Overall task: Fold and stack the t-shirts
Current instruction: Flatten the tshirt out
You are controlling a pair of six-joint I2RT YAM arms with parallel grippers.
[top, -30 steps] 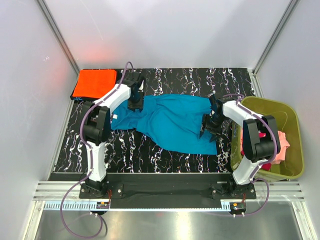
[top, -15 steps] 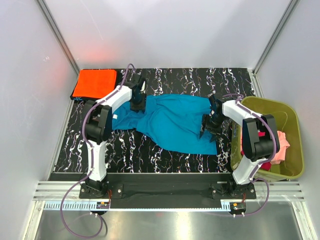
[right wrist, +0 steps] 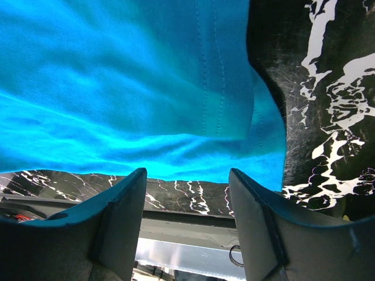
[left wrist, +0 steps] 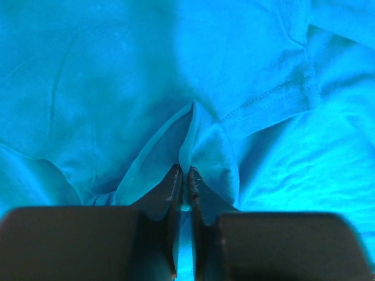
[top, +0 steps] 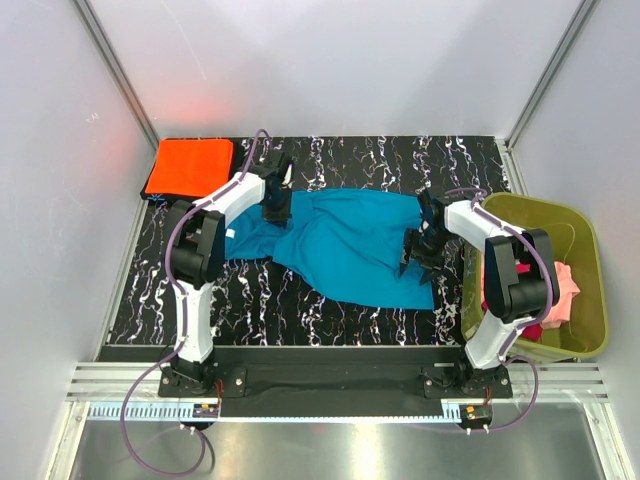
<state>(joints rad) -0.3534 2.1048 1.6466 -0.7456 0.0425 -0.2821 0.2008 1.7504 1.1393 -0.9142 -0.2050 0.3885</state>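
Note:
A teal-blue t-shirt (top: 350,245) lies spread and rumpled across the middle of the black marbled table. My left gripper (top: 275,208) is at its upper left part, shut on a pinched fold of the teal cloth (left wrist: 186,137). My right gripper (top: 415,255) is open over the shirt's right hem (right wrist: 222,111), holding nothing, its fingers (right wrist: 126,216) both inside the hem edge. A folded bright orange t-shirt (top: 187,166) lies at the table's far left corner. Pink and magenta-red shirts (top: 560,290) lie in the bin at the right.
An olive-green plastic bin (top: 590,260) stands off the table's right edge, beside the right arm. White walls close in the back and sides. The black marbled table (top: 380,160) shows bare behind the shirt and in front of it (top: 270,310).
The left gripper has shifted slightly toward the table's middle along the shirt's upper left part. The right arm and the shirt's outline have barely moved.

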